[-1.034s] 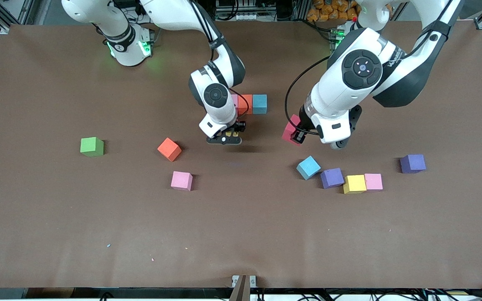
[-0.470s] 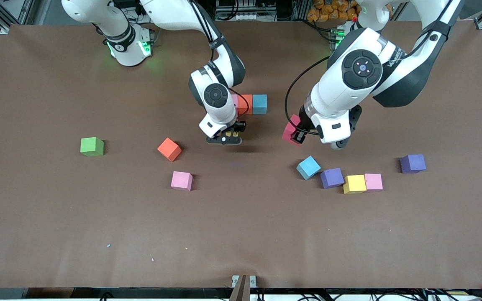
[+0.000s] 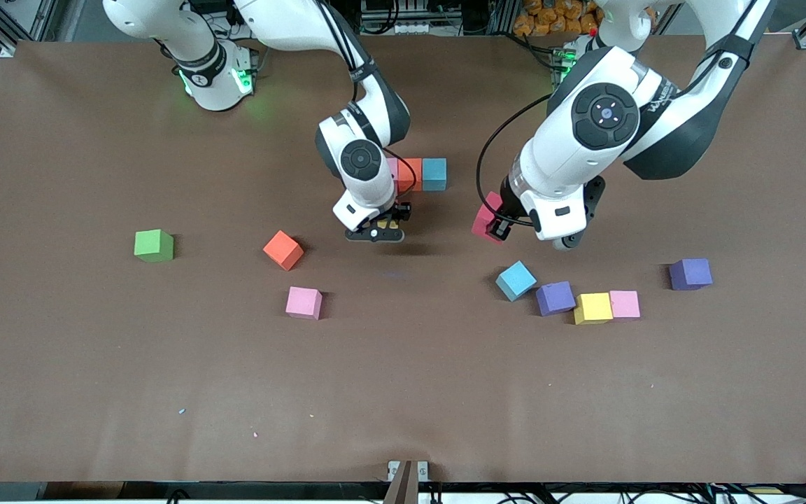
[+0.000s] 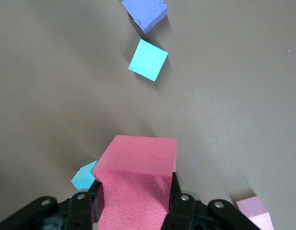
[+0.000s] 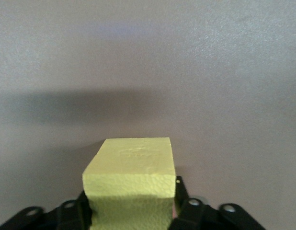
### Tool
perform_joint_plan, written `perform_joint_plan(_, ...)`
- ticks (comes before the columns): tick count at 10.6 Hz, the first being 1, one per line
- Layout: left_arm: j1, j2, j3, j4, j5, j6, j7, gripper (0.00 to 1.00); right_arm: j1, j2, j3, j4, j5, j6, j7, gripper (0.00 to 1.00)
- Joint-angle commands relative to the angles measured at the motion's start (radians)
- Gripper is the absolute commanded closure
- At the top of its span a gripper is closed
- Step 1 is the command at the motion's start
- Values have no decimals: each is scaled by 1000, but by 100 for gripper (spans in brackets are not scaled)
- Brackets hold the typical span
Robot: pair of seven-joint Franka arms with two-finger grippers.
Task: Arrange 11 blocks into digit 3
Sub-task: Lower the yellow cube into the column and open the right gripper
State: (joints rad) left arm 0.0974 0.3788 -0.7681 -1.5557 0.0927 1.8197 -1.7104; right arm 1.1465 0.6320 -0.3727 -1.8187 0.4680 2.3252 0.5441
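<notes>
**Desk:** What has changed over the last second?

**Photographer:** Almost nothing. Both arms have stayed where they were, and no block on the surface [image 3: 403,392] has shifted. The right gripper [image 3: 375,234] sits low by the pink end of the started row with the yellow block [image 5: 131,163] between its jaws. I cannot tell whether that block is clamped or just let go.

**Desk:** And the left one?

**Photographer:** The left gripper [image 3: 494,227] is clenched on the dark red block [image 4: 136,163]. It hangs over bare surface beside the row, toward the left arm's end of the table, apparently waiting its turn.

**Desk:** How far along is the figure?

**Photographer:** It's early. There is only one bar, made of a pink block [image 3: 392,168], an orange block [image 3: 410,173] and a light blue block [image 3: 434,173], all touching. The yellow block looks meant as the next piece of the joining column, so this pause reads to me as a placement being finished. The dark red block would probably go in next.

**Desk:** Where is the rest of the stock?

**Photographer:** It all lies nearer the camera than the row. A loose cluster [image 3: 557,297] is toward the left arm's end, and a second orange block [image 3: 283,250] and a second pink block [image 3: 303,302] are toward the right arm's end. (The green cube [image 3: 153,245] sits apart and isn't part of the digit.)
</notes>
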Motion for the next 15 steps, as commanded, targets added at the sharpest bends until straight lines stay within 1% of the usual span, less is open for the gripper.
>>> perform_joint_plan(1,5,2,-2,16,-25,-20,18,100,2,-1,0,-1,18,-6,0,0)
perform_joint_plan(4,5,3,-2,16,-27,-20,18,100,-4,-20,-2,13,18,-21,-12,0)
perform_joint_plan(7,-7,6,-2,8,-28,-20,-24,100,-13,-49,-12,79,11,-130,-15,0)
perform_joint_plan(9,-8,37,-3,2,-31,-20,-81,100,-11,-58,-47,119,3,-219,-21,0)
perform_joint_plan(10,-15,58,-3,0,-56,-19,-118,100,-11,-67,-63,121,-8,-245,-54,0)
perform_joint_plan(11,-18,75,-3,-3,-63,-16,-158,100,-11,-72,-84,116,-15,-262,-129,0)
perform_joint_plan(12,-19,100,-3,-3,-65,-1,-207,100,-10,-74,-119,111,-28,-279,-229,0)
perform_joint_plan(13,-43,124,-3,-4,-62,41,-268,100,-10,-74,-147,108,-57,-302,-342,0)
perform_joint_plan(15,-93,146,0,-67,-45,171,-387,100,-11,-74,-184,98,-121,-323,-561,0)
